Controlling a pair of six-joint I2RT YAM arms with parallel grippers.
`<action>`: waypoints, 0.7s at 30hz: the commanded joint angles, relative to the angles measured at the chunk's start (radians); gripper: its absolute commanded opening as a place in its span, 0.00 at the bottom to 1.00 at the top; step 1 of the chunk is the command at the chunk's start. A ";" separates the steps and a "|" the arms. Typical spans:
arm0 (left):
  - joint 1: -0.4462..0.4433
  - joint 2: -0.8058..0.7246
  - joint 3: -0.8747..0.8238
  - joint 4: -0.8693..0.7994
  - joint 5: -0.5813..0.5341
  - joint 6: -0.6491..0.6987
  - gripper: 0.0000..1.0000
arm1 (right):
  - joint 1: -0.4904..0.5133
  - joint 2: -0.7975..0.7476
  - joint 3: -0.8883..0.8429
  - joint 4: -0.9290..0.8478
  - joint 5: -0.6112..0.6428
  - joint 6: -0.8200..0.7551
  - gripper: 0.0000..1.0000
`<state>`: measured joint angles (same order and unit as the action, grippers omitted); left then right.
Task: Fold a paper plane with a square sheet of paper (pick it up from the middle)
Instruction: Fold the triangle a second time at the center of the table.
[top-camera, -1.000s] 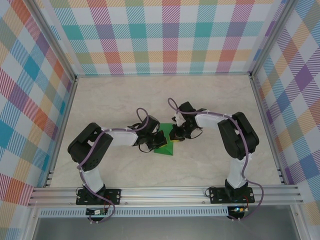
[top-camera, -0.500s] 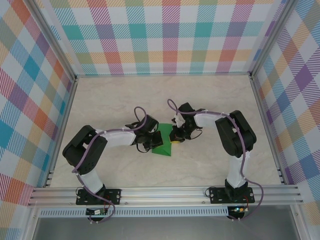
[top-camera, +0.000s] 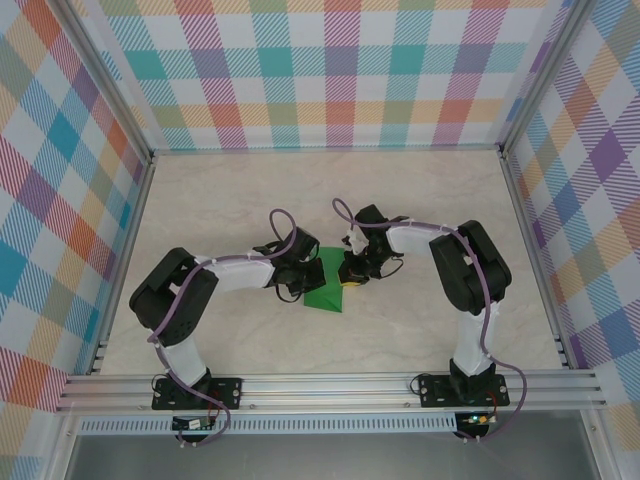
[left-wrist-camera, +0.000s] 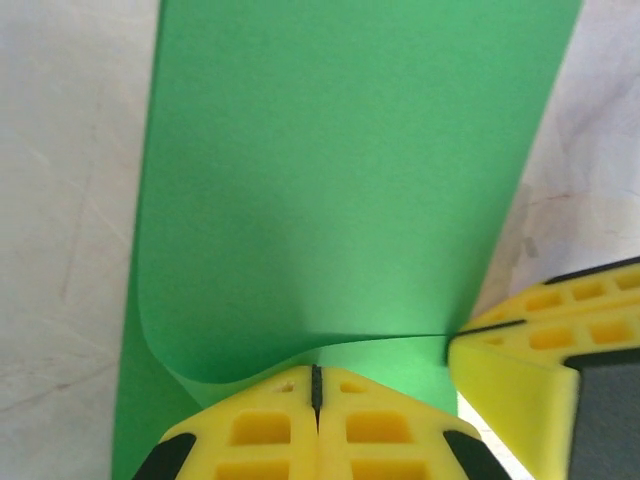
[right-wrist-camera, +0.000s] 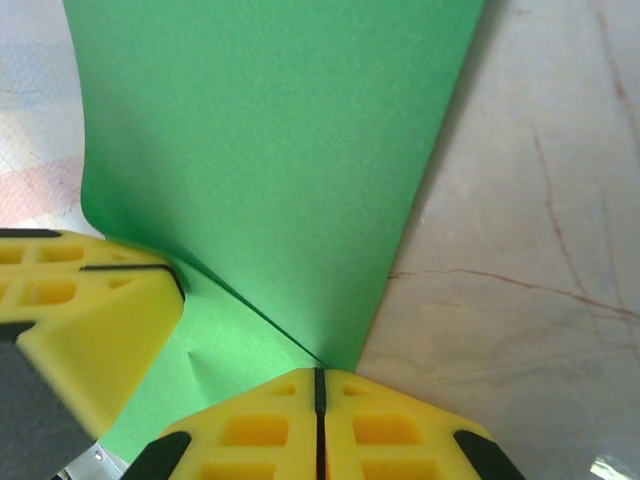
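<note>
You have the pale marbled table (top-camera: 240, 200) boxed in by checked walls (top-camera: 330, 70) on 3 sides, with a metal rail (top-camera: 330, 385) running along its near edge. The 2 arms reach inward from that rail and meet near the middle of the table: the left arm (top-camera: 230, 272) stretches to the right, and the right arm (top-camera: 450, 255) bends back to the left.

Between them lies the green sheet of paper (top-camera: 327, 290), folded to a smaller shape with a point toward the near side. It rests on the table around the centre, slightly toward you. In the left wrist view the paper (left-wrist-camera: 340, 180) runs away from the camera as a broad band, and a flap curls up off the lower layer along a bend. In the right wrist view the paper (right-wrist-camera: 270, 150) narrows toward the camera, and a crease runs across it from one yellow tip to the other.

Your left gripper (left-wrist-camera: 317, 385) has its jaws pressed fully together, tips right at the curled bend. Your right gripper (right-wrist-camera: 320, 385) is closed almost as tightly, tips touching the paper at the near end of the crease. You cannot tell from these views whether either one pinches a layer or only presses on it. The 2 grippers sit close together, at opposite ends of that bend.
</note>
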<state>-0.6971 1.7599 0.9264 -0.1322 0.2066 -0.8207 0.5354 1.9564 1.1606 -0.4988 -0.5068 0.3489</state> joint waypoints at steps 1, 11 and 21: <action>0.011 0.020 -0.022 -0.011 -0.041 0.009 0.01 | 0.013 0.056 -0.006 -0.030 0.085 -0.035 0.08; 0.086 0.028 -0.053 0.001 -0.018 0.047 0.05 | 0.014 0.086 0.011 -0.097 0.194 -0.084 0.07; 0.216 0.023 -0.094 0.072 0.077 0.103 0.11 | 0.014 0.096 0.016 -0.119 0.243 -0.116 0.08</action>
<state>-0.5453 1.7615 0.8646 -0.0322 0.3405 -0.7574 0.5510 1.9739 1.2083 -0.5545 -0.4446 0.2676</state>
